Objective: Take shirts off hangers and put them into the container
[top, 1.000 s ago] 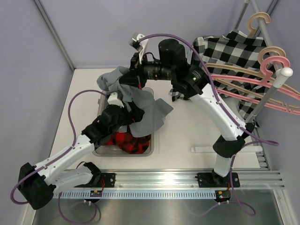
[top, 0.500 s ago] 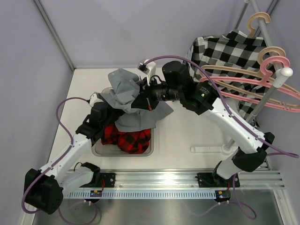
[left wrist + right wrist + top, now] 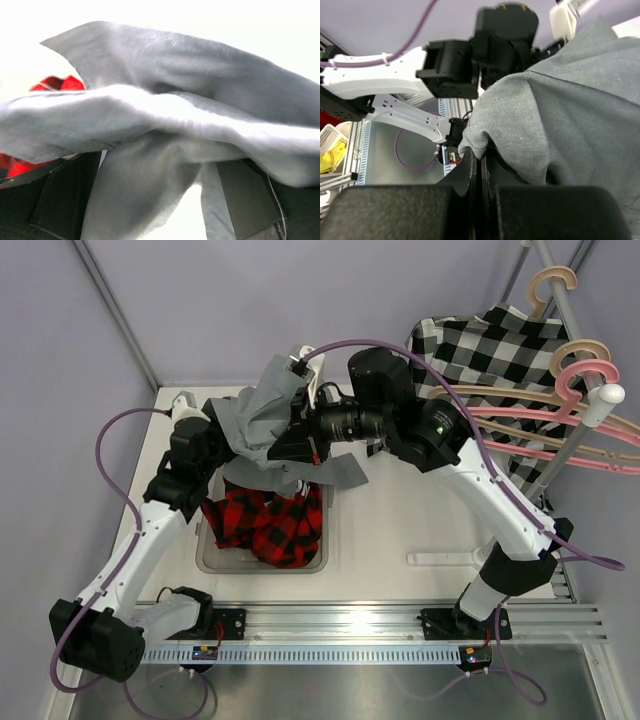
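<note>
Your right fingers [image 3: 482,175] are pressed together on a fold of the grey shirt [image 3: 262,405], holding it up over the far edge of the container [image 3: 213,558]. The cloth hangs from that pinch. Its lower edge trails past the bin's right rim onto the tabletop [image 3: 400,510] at the right.

Your left fingers [image 3: 200,445] are spread wide at the bin's far-left corner, just beside the shirt. In the left wrist view grey cloth drapes across the gap between them, and they clamp nothing.

The red plaid shirt [image 3: 268,525] lies bunched in the container and fills much of its middle and near-right part. The near-left corner of the bin shows bare plastic.

The left wall [image 3: 60,440] stands close to your left arm, so room on that side is tight. A broad stretch of tabletop lies between the bin's right rim and the rack pole [image 3: 603,397], with only a thin white strip [image 3: 435,558] near its front edge.

The checked shirt [image 3: 490,350] hangs at the far right, just behind your right elbow. The tan hangers [image 3: 553,282] and the pink hanger [image 3: 588,380] hook over the pole. Two of their long arms cross in front of the checked cloth and reach left to just beside that elbow.
</note>
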